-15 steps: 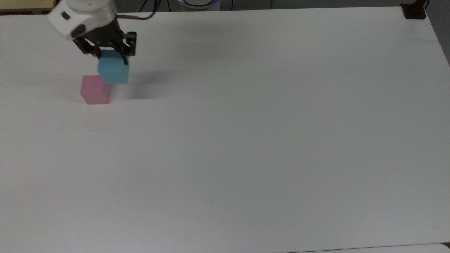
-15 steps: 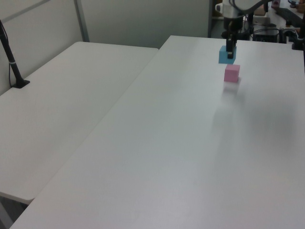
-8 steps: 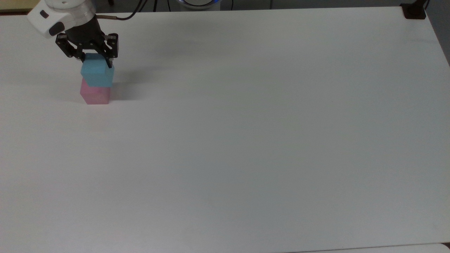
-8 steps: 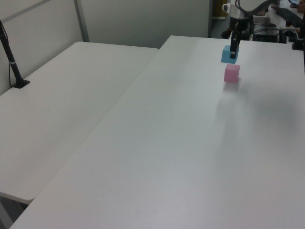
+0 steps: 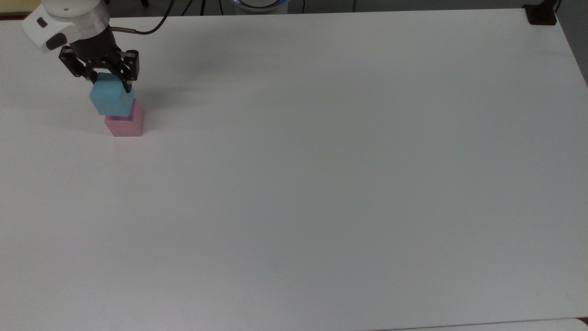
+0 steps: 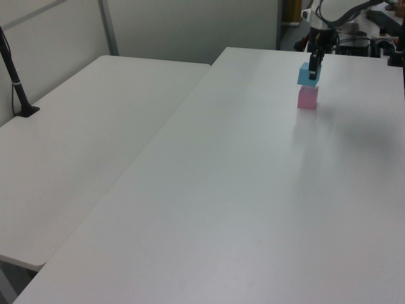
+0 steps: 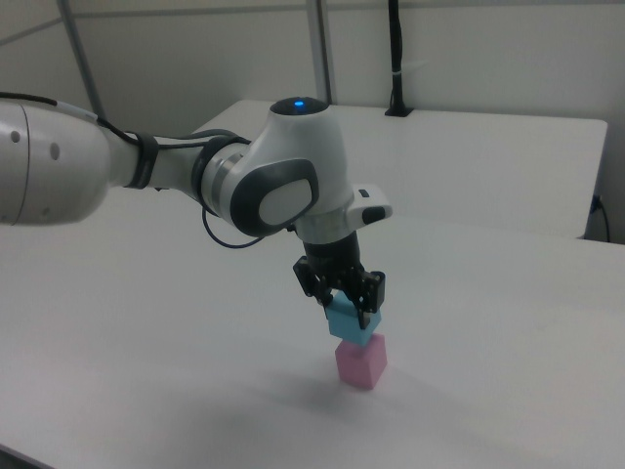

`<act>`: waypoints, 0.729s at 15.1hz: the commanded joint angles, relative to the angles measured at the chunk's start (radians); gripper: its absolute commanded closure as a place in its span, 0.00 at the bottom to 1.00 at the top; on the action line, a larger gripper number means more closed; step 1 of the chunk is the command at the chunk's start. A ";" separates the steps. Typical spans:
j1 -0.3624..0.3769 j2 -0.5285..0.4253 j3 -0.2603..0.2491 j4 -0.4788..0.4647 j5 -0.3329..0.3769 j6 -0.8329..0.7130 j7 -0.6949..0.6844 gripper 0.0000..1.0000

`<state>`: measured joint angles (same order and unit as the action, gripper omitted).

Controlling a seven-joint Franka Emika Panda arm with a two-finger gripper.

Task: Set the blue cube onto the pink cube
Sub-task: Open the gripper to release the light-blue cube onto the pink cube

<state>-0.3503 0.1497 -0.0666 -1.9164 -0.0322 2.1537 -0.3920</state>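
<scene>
The black two-finger hand (image 5: 109,82) pinches the small light blue matte cube (image 5: 110,99) between its fingers. The blue cube sits directly above the small pale pink matte cube (image 5: 126,123), which rests on the white counter (image 5: 321,161). In the right view the blue cube (image 7: 352,319) looks slightly turned against the pink cube (image 7: 360,361); whether they touch is unclear.

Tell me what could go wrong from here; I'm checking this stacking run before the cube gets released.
1. The blue cube, held in the gripper, looks turned and offset relative to the pink cube; released so, it might overhang or tip off.
2. Pressing down could shove the pink cube across the table.
</scene>
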 commanded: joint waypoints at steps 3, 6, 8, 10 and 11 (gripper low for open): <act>-0.015 0.028 -0.007 -0.018 0.009 0.063 -0.022 0.57; -0.016 0.044 -0.007 -0.018 0.008 0.071 -0.022 0.57; -0.016 0.044 -0.007 -0.018 0.008 0.071 -0.021 0.57; -0.016 0.044 -0.007 -0.016 0.008 0.069 -0.015 0.28; -0.019 0.044 -0.007 -0.016 0.006 0.066 -0.007 0.00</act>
<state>-0.3670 0.2030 -0.0683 -1.9168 -0.0322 2.1959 -0.3920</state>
